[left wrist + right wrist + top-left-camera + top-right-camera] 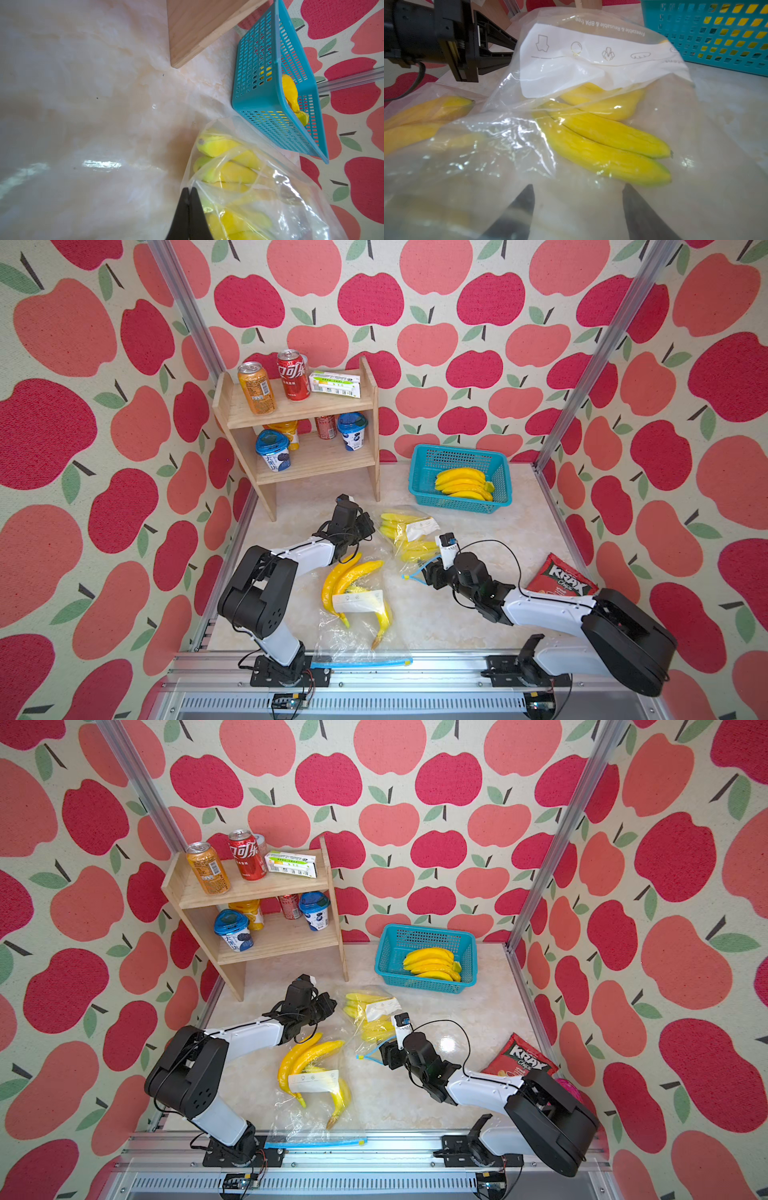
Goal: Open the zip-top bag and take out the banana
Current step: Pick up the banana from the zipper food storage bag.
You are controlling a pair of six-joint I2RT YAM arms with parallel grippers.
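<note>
The left gripper (188,193) clamps a raised edge of the zip-top bag (591,68) mid-table, while the banana (602,149) bunch lies just ahead of the right gripper (577,193), fingers parted (seemingly under the film), long axis slanting across its reach.

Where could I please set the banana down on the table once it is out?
Bare marble lies between the blue basket and the chips bag, and at the front between the near zip-top bag and the right arm. The middle, around the far zip-top bag, is crowded.
</note>
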